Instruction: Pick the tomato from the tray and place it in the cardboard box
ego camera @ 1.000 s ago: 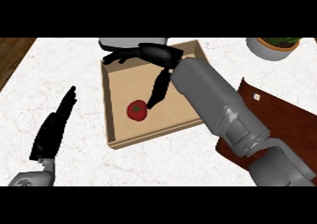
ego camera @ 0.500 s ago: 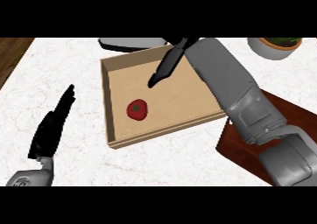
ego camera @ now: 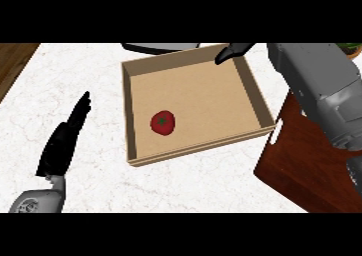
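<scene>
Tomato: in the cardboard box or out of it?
In. The tomato lies on the floor of the cardboard box, inside its walls, no hand touching it.

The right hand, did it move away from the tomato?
Yes. The right hand was just above the tomato before; now it is up at the cardboard box's far corner, away from it.

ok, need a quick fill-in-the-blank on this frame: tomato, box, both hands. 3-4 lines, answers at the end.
1. The tomato lies inside the cardboard ____.
2. The right hand shows above the box's far ____ corner.
3. The left hand rests on the white counter with its fingers ____.
4. The tomato lies nearer the box's ____ wall than its right wall.

Missing words: box; right; straight; left
</scene>
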### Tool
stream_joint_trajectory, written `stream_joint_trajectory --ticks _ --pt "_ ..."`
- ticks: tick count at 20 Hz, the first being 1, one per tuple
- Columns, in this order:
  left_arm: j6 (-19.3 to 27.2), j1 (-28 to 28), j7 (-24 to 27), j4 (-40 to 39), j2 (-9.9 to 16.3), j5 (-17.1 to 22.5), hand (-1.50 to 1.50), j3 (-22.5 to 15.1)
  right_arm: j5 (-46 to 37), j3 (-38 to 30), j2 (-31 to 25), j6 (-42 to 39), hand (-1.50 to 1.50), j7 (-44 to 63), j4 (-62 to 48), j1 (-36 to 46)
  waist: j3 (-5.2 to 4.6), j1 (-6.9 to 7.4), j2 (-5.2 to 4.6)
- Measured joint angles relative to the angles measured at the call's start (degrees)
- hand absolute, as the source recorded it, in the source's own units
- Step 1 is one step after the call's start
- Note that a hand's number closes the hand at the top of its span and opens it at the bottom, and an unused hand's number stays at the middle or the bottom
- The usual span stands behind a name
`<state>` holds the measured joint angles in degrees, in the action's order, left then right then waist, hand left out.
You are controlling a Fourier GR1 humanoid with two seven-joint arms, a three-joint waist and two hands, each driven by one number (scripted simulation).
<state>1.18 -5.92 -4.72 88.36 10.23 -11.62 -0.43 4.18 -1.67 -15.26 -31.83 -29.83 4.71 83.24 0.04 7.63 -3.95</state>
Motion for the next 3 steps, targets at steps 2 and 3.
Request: stream_joint_trajectory --ticks 2,3 --pt "-0.1 -0.1 0.2 0.1 -0.1 0.0 0.00 -0.2 0.2 -0.3 -2.2 -0.9 -1.50 0.6 -0.1 0.0 0.03 0.61 -0.35" --pt "-0.1 -0.1 0.3 0.0 -0.3 -0.1 0.00 -0.5 0.2 -0.3 -3.4 -1.6 -1.50 0.9 0.1 0.0 0.05 0.77 -0.58"
